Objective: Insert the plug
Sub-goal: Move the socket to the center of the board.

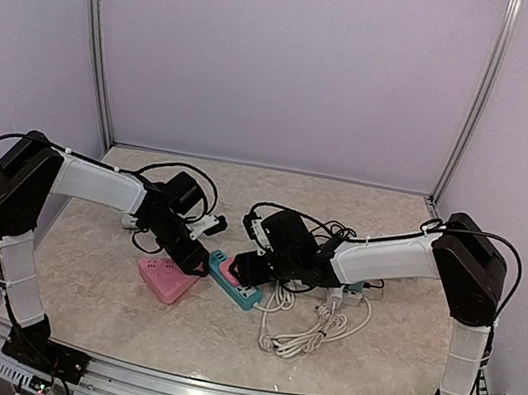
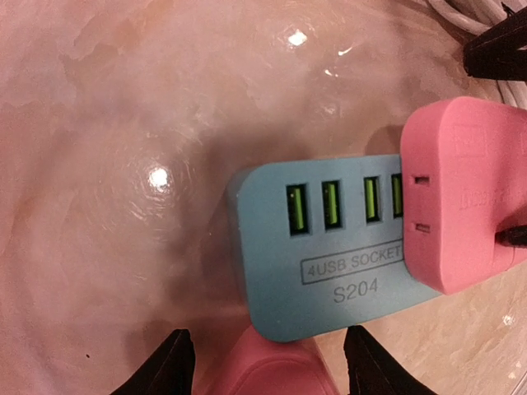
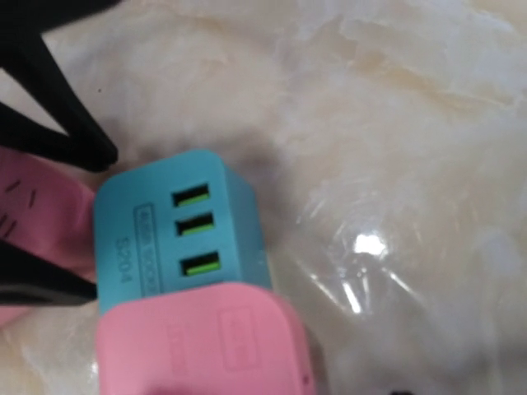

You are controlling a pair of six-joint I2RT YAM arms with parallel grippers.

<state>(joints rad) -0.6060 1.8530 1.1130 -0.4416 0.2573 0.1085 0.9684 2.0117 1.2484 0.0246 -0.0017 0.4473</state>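
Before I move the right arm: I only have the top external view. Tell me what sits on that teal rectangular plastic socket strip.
Observer: A pink rounded plastic plug block overlaps the labelled face of the teal strip, partly covering the fourth of its green USB slots.
Operator: Check the right gripper against that block.
Observer: The left wrist view shows its black fingers on either side of the block; whether they pinch it I cannot tell.
Operator: Now report the left gripper.
Observer: It looks clamped on the pink plastic socket box.
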